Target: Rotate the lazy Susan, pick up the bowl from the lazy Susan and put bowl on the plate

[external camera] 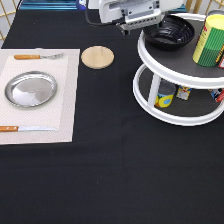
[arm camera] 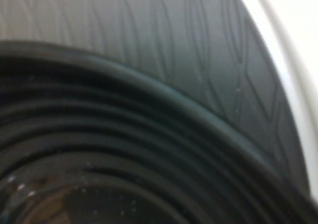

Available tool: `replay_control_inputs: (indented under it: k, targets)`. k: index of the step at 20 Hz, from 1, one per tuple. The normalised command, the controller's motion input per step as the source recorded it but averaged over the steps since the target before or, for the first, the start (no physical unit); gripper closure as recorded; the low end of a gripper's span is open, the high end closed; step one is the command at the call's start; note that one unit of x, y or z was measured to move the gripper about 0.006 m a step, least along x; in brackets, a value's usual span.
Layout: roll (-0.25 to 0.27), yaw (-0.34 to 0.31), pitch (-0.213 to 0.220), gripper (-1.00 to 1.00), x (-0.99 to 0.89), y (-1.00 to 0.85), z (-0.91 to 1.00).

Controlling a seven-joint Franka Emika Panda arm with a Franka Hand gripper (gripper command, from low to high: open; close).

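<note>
Nearest the exterior view's bottom the black surface (external camera: 110,180) lies bare; further up at the exterior view's left a pale placemat (external camera: 67,100) carries the plate (external camera: 31,89), shiny and holding nothing, with a knife (external camera: 25,129) below it and a fork (external camera: 37,56) above. Just past the mat sits a round wooden coaster (external camera: 97,56). At the exterior view's right stands the lazy Susan (external camera: 150,107), small cans on its lower shelf and a yellow-green canister (external camera: 211,41) on the upper one.

On that upper shelf, towards the exterior view's top, rests the bowl (external camera: 169,32), not yet lifted. It looks stiff and glossy, so probably slick under metal, and likely light to moderate in weight; if ceramic or glass it could chip. The rim seems the only sensible hold, one jaw inside and one outside the wall.

Furthest back, the gripper (external camera: 142,22) hangs at the bowl's edge on the exterior view's left side, very close to or over the rim. Whether the jaws are spread or closed I cannot tell, since the hand's body hides them. The wrist view agrees on closeness: the bowl's ridged rings (arm camera: 103,165) fill it, with the shelf's dark mat (arm camera: 186,55) beyond.
</note>
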Motion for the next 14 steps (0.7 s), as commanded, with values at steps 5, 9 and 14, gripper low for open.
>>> replay_control_inputs:
  k: [5, 9, 14]
  targets:
    - [0.007, 0.0, -0.073, 1.0, -0.21, 0.0, -0.06]
    - [0.0, 0.0, -0.067, 1.0, -0.08, 0.0, -0.01]
    - [0.001, 0.0, -0.063, 1.0, -0.02, 0.0, 0.0]
